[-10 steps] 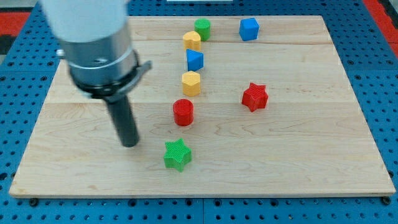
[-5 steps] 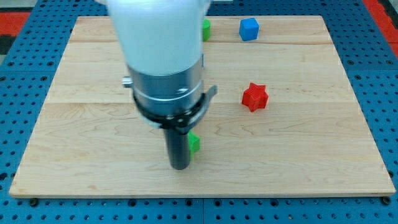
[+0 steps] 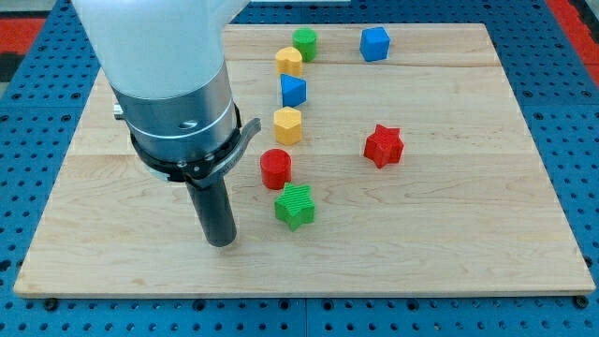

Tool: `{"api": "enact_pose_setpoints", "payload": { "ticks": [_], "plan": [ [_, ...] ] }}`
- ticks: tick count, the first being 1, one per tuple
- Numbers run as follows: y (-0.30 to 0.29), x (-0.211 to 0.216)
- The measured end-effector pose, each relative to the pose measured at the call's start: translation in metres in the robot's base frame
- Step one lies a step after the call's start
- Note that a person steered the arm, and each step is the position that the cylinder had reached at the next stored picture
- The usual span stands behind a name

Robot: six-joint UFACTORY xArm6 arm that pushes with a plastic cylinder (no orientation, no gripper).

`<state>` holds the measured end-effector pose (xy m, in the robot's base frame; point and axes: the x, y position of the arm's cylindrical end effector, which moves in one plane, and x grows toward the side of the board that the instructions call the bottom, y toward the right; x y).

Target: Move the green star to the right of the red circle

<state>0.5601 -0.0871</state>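
Note:
The green star [image 3: 296, 206] lies on the wooden board, just below and slightly right of the red circle [image 3: 276, 168]; the two are close, whether touching I cannot tell. My tip [image 3: 221, 242] rests on the board to the left of the green star and a little lower, apart from it. The arm's body covers the board's upper left.
Above the red circle stand a yellow block [image 3: 288, 124], a blue block [image 3: 294, 91], another yellow block [image 3: 289, 61] and a green circle [image 3: 304, 42]. A blue cube [image 3: 374, 43] sits near the top edge. A red star [image 3: 383, 146] lies right of centre.
The green star has moved up and to the right, closer to the red circle. My tip swept right over the star's place, then came back left.

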Motion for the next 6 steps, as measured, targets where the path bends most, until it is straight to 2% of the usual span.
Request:
{"api": "enact_pose_setpoints", "payload": {
  "ticks": [2,3,5,6],
  "plan": [
    [0.073,-0.012],
    [0.091,-0.008],
    [0.102,-0.059],
    [0.119,-0.055]
  ]
}}
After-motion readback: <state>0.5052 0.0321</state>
